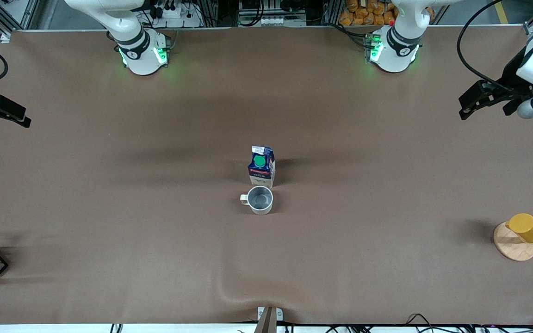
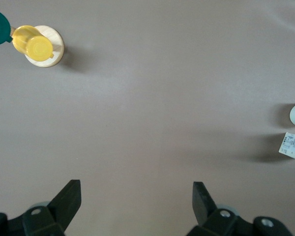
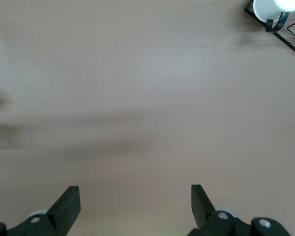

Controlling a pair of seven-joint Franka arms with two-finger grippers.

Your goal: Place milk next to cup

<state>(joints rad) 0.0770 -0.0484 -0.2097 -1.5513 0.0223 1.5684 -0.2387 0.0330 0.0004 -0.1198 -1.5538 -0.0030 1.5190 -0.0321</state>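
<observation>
Front view: milk (image 1: 262, 165) stands upright mid-bench, just beside cup (image 1: 259, 200), on its side away from the camera; placement looks done. Left tool (image 2: 136, 204) and right tool (image 3: 135, 204) both spread open, empty, parked over opposite bench ends.

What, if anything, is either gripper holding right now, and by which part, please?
Nothing is held. The left gripper and right gripper are both open over bare table; the milk stands free beside the cup.

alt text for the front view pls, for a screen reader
An upright milk carton stands just farther from the camera than a beige mug at mid-table, while the open left gripper and right gripper hover empty over the table's two ends.
</observation>
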